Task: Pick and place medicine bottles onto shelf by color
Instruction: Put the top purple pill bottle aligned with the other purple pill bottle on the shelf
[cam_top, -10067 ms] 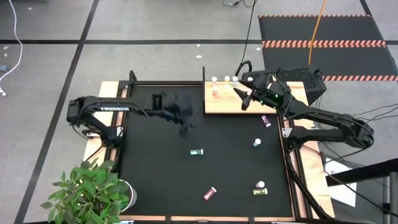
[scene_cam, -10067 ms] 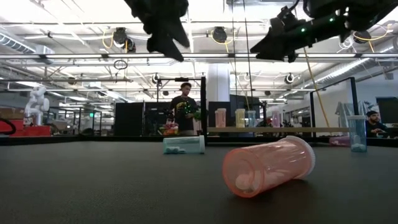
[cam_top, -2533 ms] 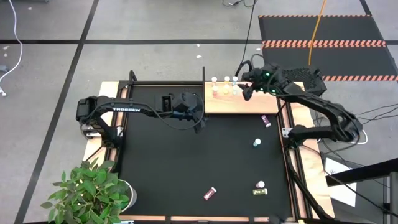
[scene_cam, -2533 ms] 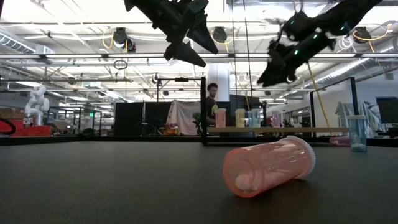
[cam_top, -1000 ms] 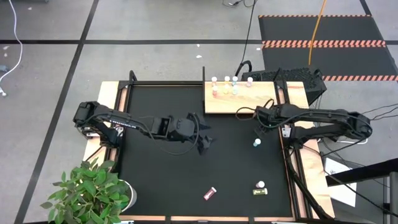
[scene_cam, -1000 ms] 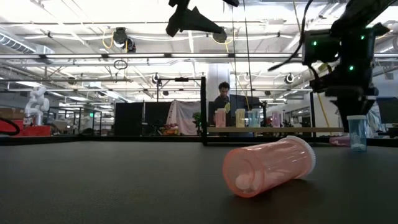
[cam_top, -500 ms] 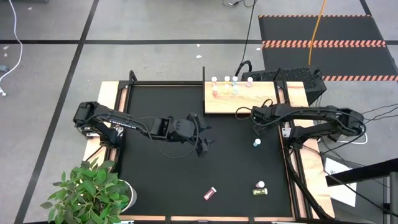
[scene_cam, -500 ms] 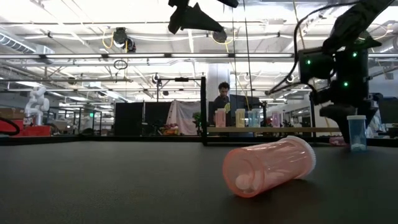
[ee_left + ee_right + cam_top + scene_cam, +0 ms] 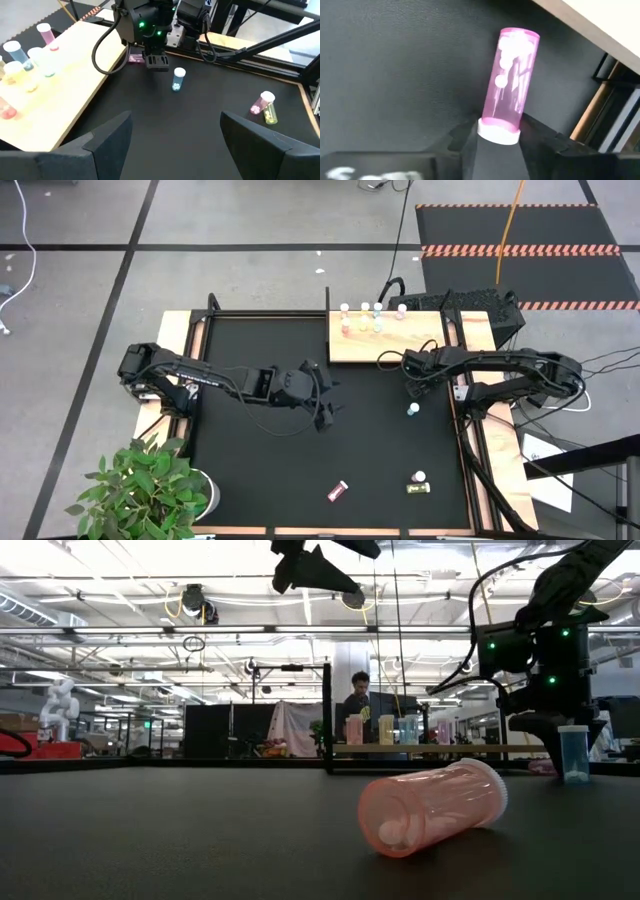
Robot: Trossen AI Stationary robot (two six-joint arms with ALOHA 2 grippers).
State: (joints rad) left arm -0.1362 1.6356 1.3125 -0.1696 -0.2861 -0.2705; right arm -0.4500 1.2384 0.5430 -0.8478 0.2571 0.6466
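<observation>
A magenta medicine bottle (image 9: pixel 512 75) lies on its side on the black mat (image 9: pixel 260 460), close to the near edge of the shelf (image 9: pixel 395 348). My right gripper (image 9: pixel 499 137) stands over it, shut on its white cap; the left wrist view shows that gripper (image 9: pixel 157 62) with the bottle (image 9: pixel 134 58) beside it. Several bottles (image 9: pixel 365 318) stand on the shelf's far edge. A blue bottle (image 9: pixel 412 410) stands upright on the mat just nearer. My left gripper (image 9: pixel 325 395) hovers open above the mat's middle. My right gripper pinches the magenta bottle's white cap end (image 9: pixel 499 127) between its two fingers (image 9: pixel 470 140). The fingers come steeply from above and stand on either side of the cap. The bottle lies on its side on the mat, its body pointing away past the fingertips.
A red-pink bottle (image 9: pixel 339 491) lies near the mat's near edge, and a yellow-green one (image 9: pixel 418 486) with a pink one beside it (image 9: pixel 259 103) lies at the near right. A potted plant (image 9: pixel 150 485) stands at the near left corner. A person (image 9: pixel 358 705) is in the room behind.
My right gripper has sunk toward the mat beside the shelf's near edge, down onto the magenta bottle. My left gripper has stayed above the mat's middle and rolled a little.
</observation>
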